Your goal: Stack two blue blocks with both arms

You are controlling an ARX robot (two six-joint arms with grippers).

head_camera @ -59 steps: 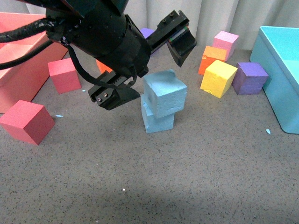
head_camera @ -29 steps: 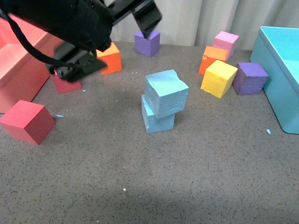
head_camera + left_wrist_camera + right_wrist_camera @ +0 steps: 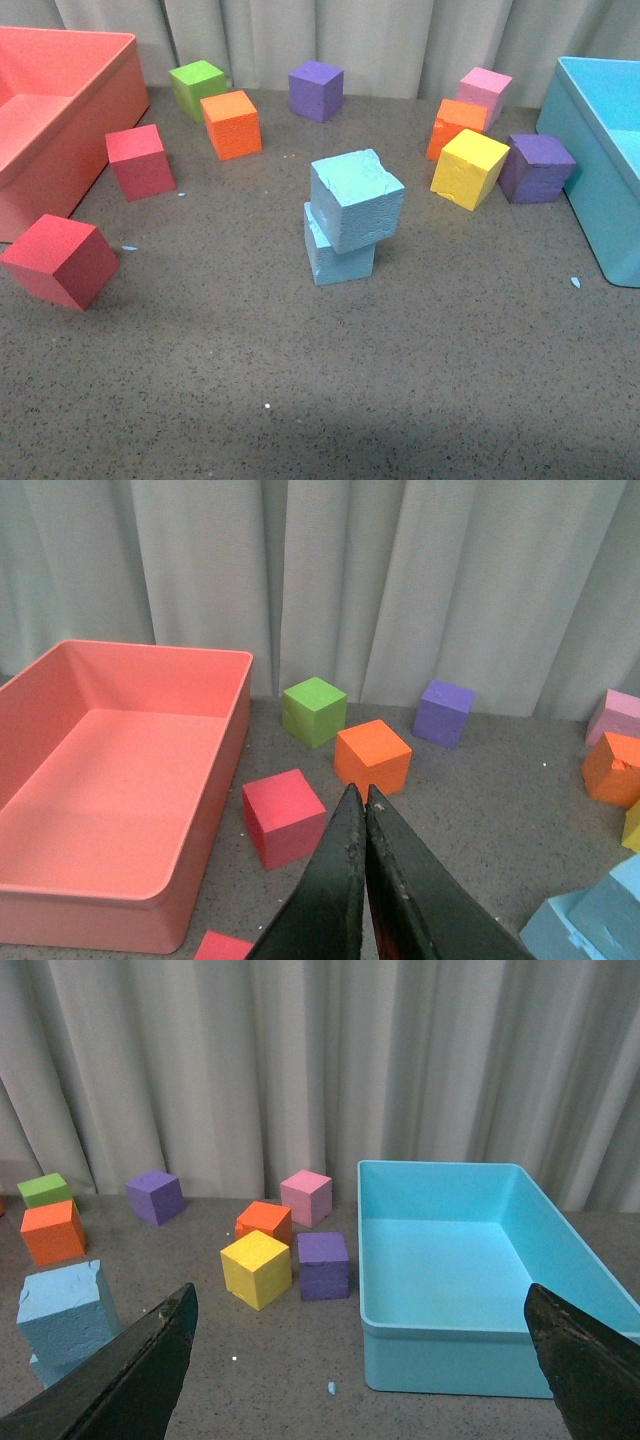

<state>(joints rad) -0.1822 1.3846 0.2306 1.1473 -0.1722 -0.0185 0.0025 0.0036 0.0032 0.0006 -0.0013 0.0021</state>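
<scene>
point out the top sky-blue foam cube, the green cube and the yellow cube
top sky-blue foam cube (image 3: 357,200), front view, front face
green foam cube (image 3: 198,88), front view, front face
yellow foam cube (image 3: 257,1268), right wrist view, front face

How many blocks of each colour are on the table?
Blue blocks: 2, upper stacked on lower
Red: 2
Orange: 2
Purple: 2
Green: 1
Yellow: 1
Pink: 1
Total: 11

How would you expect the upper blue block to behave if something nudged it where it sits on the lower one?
The upper blue block sits twisted and overhanging the lower blue block, so a nudge would probably slide or tip it off. Its rough, chipped faces look like foam: likely light, slightly squashy, and grippy rather than slippery. Being a cube, it should tumble, not roll.
</scene>
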